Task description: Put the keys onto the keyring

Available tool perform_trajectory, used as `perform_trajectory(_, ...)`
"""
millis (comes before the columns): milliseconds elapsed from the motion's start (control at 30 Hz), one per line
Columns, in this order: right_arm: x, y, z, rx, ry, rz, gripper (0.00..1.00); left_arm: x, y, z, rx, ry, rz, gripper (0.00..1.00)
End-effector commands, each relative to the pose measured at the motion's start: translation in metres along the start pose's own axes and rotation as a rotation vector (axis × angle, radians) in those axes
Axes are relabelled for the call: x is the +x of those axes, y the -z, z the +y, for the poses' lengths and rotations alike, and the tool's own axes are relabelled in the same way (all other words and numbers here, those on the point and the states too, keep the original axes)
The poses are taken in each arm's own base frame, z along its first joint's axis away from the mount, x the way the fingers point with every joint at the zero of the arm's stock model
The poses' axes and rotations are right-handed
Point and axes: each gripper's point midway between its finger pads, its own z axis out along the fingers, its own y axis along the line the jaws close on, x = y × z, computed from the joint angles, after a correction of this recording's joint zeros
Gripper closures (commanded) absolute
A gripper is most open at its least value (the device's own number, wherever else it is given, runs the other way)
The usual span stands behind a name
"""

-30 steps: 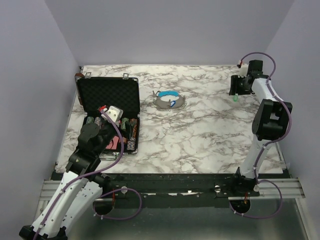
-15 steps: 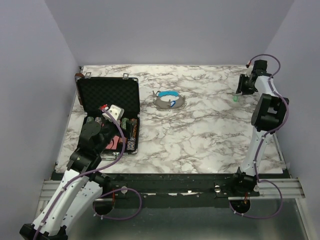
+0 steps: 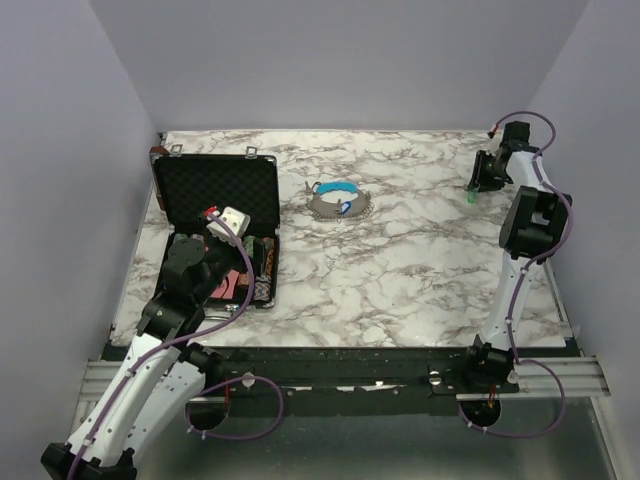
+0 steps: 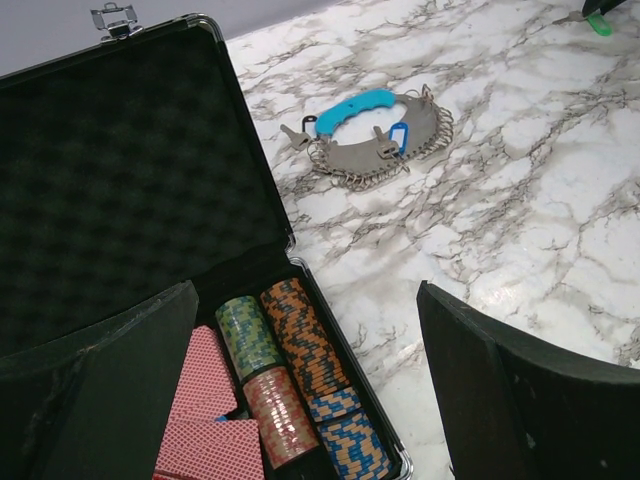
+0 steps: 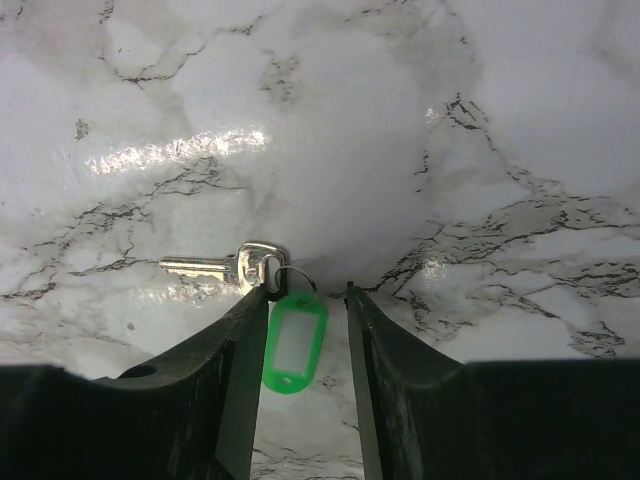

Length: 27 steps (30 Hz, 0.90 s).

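A silver key [image 5: 215, 266] on a small split ring with a green plastic tag [image 5: 295, 343] lies flat on the marble at the far right, and the tag shows as a green speck [image 3: 469, 199] from above. My right gripper [image 5: 305, 290] is low over it, open, with the tag between the fingers; the left fingertip [image 5: 262, 296] touches the key's head. The keyring [image 3: 338, 198], a grey loop with a blue curved segment [image 4: 355, 108], lies mid-table with small keys [image 4: 295, 135] on it. My left gripper [image 4: 305, 290] hangs wide open above the case, holding nothing.
A black foam-lined case [image 3: 215, 190] stands open at the left, holding rows of poker chips [image 4: 300, 340] and red-backed cards [image 4: 205, 390]. The table's right edge [image 3: 555, 290] and the side wall are close to the right arm.
My right gripper has shifted slightly right and down onto the green-tagged key, and its jaws have narrowed around the tag. The left arm has barely moved.
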Motion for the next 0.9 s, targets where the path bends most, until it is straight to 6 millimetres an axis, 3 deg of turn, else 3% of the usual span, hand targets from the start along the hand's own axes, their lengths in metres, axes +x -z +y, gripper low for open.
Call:
perform_trajectory(0,0.008,-0.011,0.009,-0.061,-0.025,0.036,0.55,0.003,-0.001,0.001,0.006,-0.009,0.007,0.01)
perform_trajectory(333,0.009,-0.014,0.017,-0.113,-0.026,0.042,0.57,0.005,-0.003,0.001,0.005,-0.009,0.015,0.01)
perform_trajectory(867,0.003,-0.003,0.022,-0.131,-0.027,0.017,0.63,0.006,-0.003,0.002,0.004,-0.006,0.018,0.01)
